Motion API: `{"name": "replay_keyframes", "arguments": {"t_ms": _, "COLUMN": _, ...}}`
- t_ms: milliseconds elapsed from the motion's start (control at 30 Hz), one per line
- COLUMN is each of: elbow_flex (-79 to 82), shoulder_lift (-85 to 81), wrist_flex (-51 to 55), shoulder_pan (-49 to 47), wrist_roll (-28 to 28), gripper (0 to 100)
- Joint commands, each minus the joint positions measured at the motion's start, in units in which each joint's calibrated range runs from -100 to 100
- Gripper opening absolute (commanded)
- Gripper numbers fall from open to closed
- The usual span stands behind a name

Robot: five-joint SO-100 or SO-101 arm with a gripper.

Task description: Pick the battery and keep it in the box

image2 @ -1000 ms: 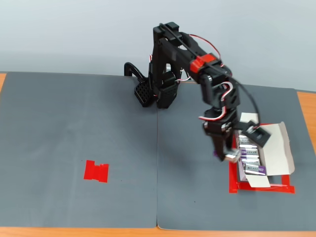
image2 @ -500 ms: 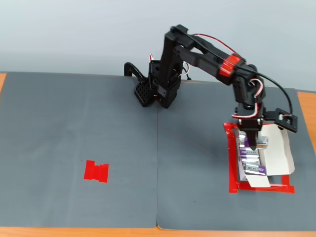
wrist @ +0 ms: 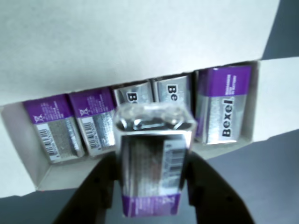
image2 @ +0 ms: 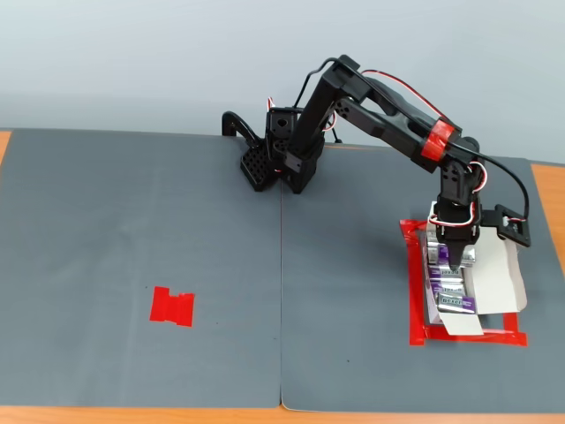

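The fixed view stands in front of the desk point(image2: 132, 265), raised and well back, looking down and across toward the pale wall; the whole arm sits in the upper middle and right of the frame. The wrist view rides on the arm, very close, looking down along the jaws, which enter from the bottom edge. Both views share the box point(wrist: 140, 56) point(image2: 499, 283), at right in the fixed view.
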Motion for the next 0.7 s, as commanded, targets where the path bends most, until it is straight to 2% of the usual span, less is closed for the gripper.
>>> {"name": "replay_keyframes", "arguments": {"t_ms": 0, "elbow_flex": -3.73, "shoulder_lift": -0.15, "wrist_flex": -0.55, "shoulder_pan": 0.15, "wrist_roll": -0.18, "gripper": 6}}
{"name": "replay_keyframes", "arguments": {"t_ms": 400, "elbow_flex": -3.73, "shoulder_lift": 1.46, "wrist_flex": -0.64, "shoulder_pan": 0.15, "wrist_roll": -0.18, "gripper": 7}}
{"name": "replay_keyframes", "arguments": {"t_ms": 667, "elbow_flex": -3.82, "shoulder_lift": 2.31, "wrist_flex": -0.73, "shoulder_pan": 0.08, "wrist_roll": -0.23, "gripper": 20}}
